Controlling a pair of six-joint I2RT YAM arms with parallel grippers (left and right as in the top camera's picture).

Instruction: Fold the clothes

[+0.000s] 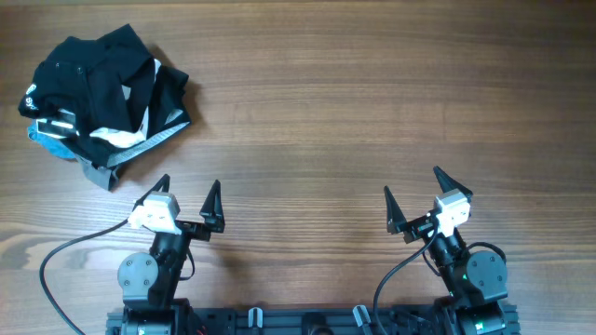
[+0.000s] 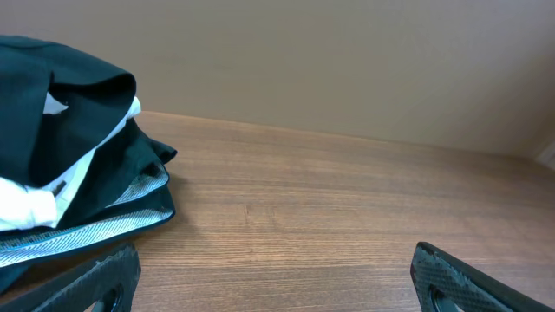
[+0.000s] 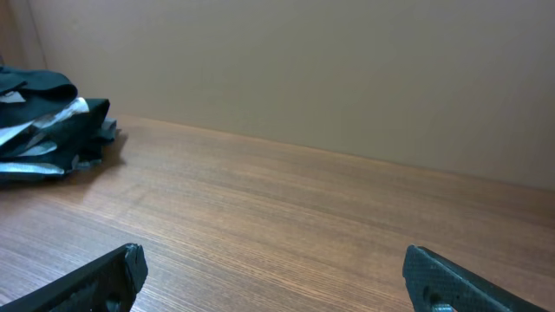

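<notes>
The black T-shirt [image 1: 88, 70] lies crumpled on top of a heap of clothes at the far left of the table. It also shows at the left edge of the left wrist view [image 2: 52, 113] and small at the far left of the right wrist view [image 3: 39, 87]. My left gripper [image 1: 189, 200] is open and empty near the front edge, below and to the right of the heap. My right gripper [image 1: 414, 200] is open and empty near the front right, far from the shirt.
Under the black shirt lie a white garment with black print [image 1: 121, 135], a grey garment [image 1: 107, 172] and a light-blue one [image 1: 47, 140]. The wooden table [image 1: 372, 102] stretches to the right. A plain wall [image 3: 303, 69] stands behind the table.
</notes>
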